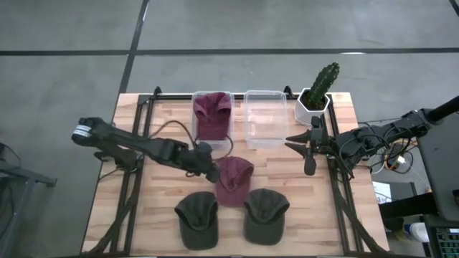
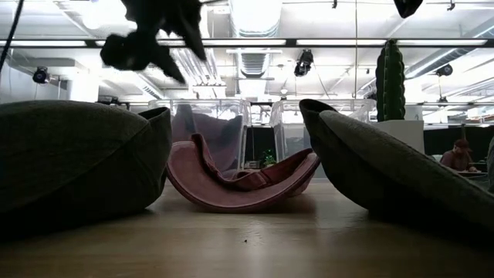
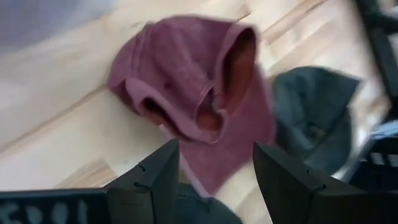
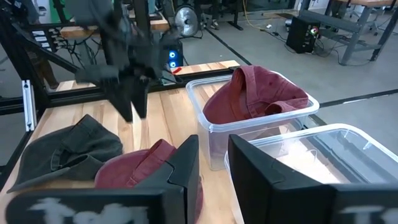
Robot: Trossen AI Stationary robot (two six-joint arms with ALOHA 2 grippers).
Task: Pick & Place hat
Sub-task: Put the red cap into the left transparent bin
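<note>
Wood-slat table [image 1: 143, 208], two clear bins at the back. Left bin [image 1: 212, 117] already has one maroon hat [image 1: 212, 113] in it; right bin [image 1: 266, 118] looks empty. Second maroon hat [image 1: 234, 179] lies on the table mid-front, two dark green hats [image 1: 196, 219] [image 1: 265, 215] in front of it. Left gripper [image 1: 208, 170] hovers just beside the loose maroon hat, jaws spread, holding nothing. Right gripper [image 1: 296, 140] waits by the right bin near the cactus [image 1: 320, 87], jaws narrow, empty. My read: one of four placed, three left, maroon one next.

Two maroon hats [image 1: 234, 179], two dark green hats [image 1: 196, 218], two clear bins [image 1: 267, 136], one cactus [image 1: 321, 84].
</note>
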